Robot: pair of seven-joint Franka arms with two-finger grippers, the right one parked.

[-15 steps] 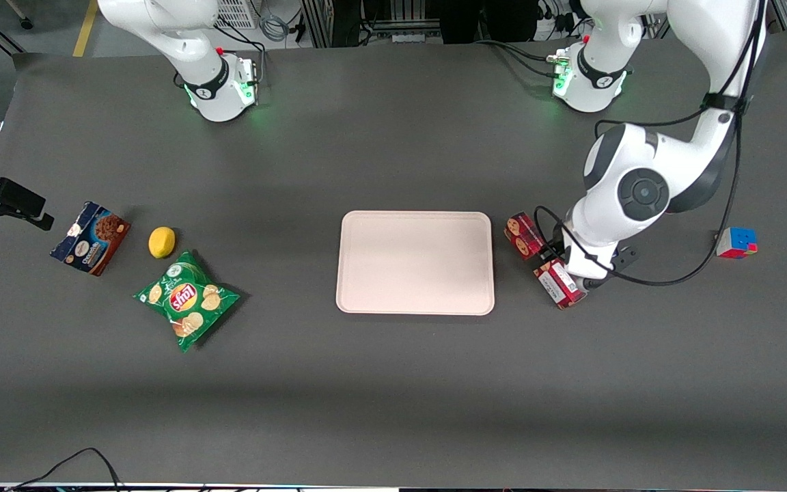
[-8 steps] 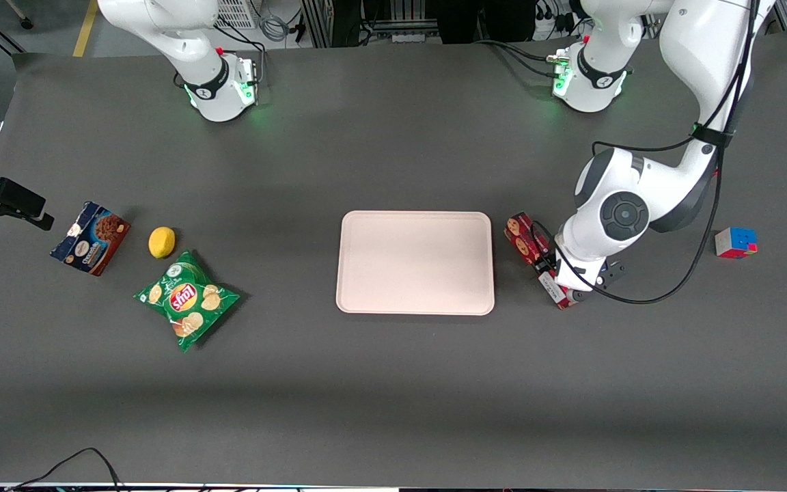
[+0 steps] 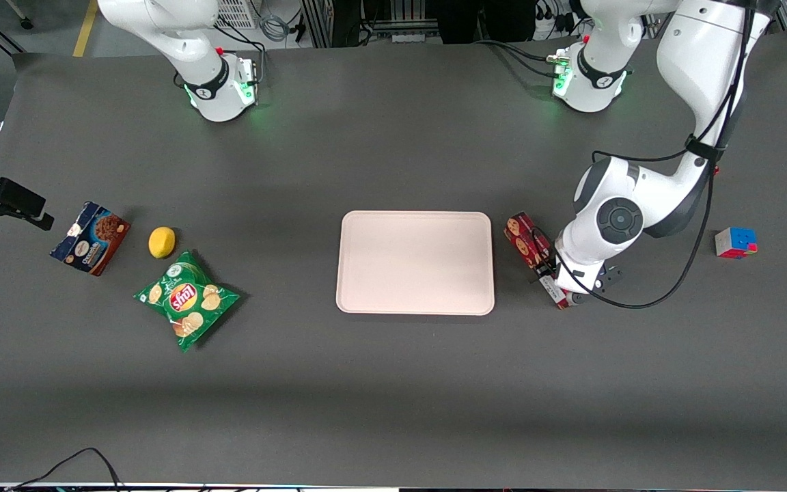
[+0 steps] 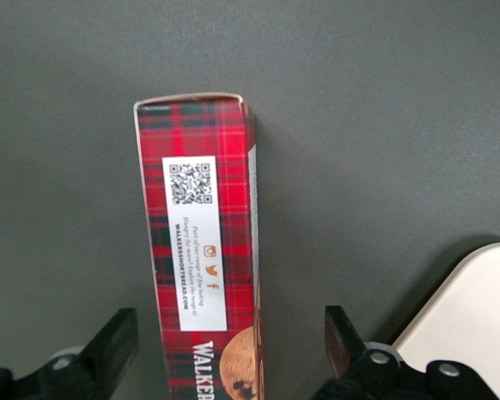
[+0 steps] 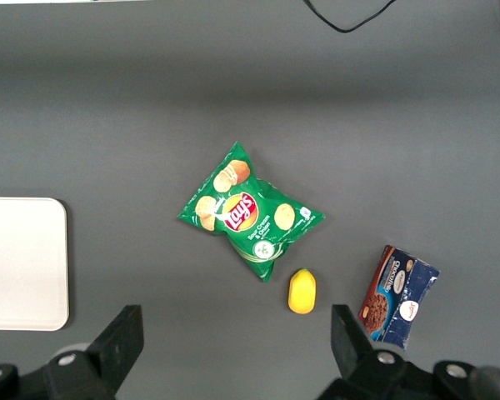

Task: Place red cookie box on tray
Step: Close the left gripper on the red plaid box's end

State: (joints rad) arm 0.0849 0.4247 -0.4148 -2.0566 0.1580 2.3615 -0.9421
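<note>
The red cookie box [image 3: 525, 238], a long plaid carton, lies flat on the table just beside the short edge of the pale tray [image 3: 414, 263], on the working arm's side. My left gripper [image 3: 563, 287] is low over the end of the box nearest the front camera, and the wrist hides that part. In the left wrist view the box [image 4: 202, 250] runs between the two black fingers [image 4: 117, 342], with a gap on each side. The gripper [image 4: 231, 342] is open and touches nothing. A corner of the tray [image 4: 471, 312] shows close by.
A colour cube [image 3: 736, 242] sits toward the working arm's end of the table. Toward the parked arm's end lie a green chips bag [image 3: 187, 299], a lemon [image 3: 161, 242] and a dark-blue chocolate cookie box [image 3: 91, 237].
The left arm has swung its wrist down and slightly toward the tray, so it now covers more of the box's near end. The box and tray have not moved.
</note>
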